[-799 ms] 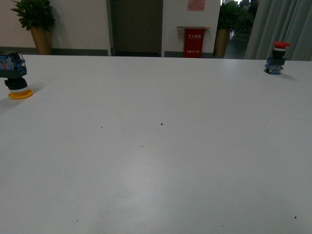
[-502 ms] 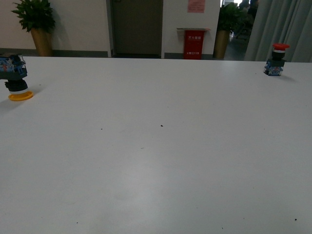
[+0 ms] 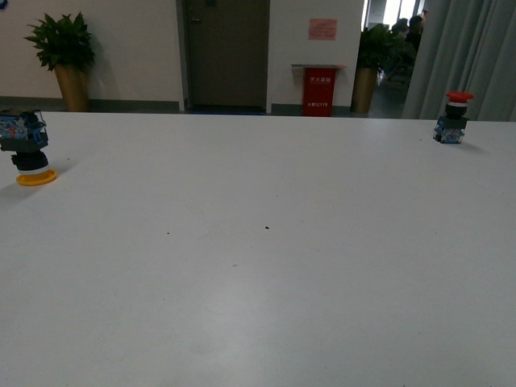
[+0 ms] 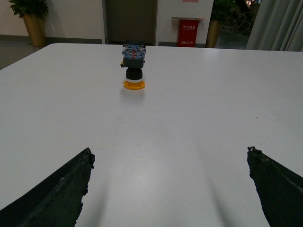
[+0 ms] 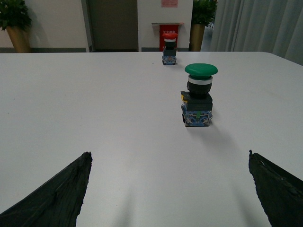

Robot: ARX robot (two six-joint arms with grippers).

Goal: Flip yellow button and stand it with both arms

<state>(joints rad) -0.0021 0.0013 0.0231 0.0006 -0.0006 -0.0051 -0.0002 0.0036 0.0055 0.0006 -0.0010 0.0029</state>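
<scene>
While neither arm shows in the front view, the yellow button (image 3: pixel 31 153) stands at the far left of the table (image 3: pixel 266 274), near the back edge. It is inverted: the flat round orange-yellow cap lies flush on the tabletop, with a pale ring and black collar above it and the blue blocky body uppermost. It casts a soft shadow toward the table's left edge.

The table is white, smooth and matte, with a few dark specks on it.

The left gripper (image 4: pixel 169 153) is spread wide and holds nothing. Its two fingers (image 4: pixel 52 198) are black with rough, chipped edges, and they taper to blunt tips. The left wrist view shows the yellow button (image 4: pixel 134 66) ahead of the gap, well apart from the tips, cap down, with bare table between.

The right gripper (image 5: pixel 169 157) is likewise wide apart and empty. Its fingers (image 5: pixel 52 198) are the same dark, coarse wedges. Ahead of it a green button (image 5: pixel 199 94) stands upright, with a domed mushroom cap, a black collar with a pale ring, and a blue square body resting on the table. It is well apart from the fingertips.

The red button (image 5: pixel 169 47) stands beyond the green one, upright, with a mushroom cap and a dark body. In the front view the red button (image 3: pixel 452 118) is at the far right, near the back edge, well apart from the yellow one.
</scene>
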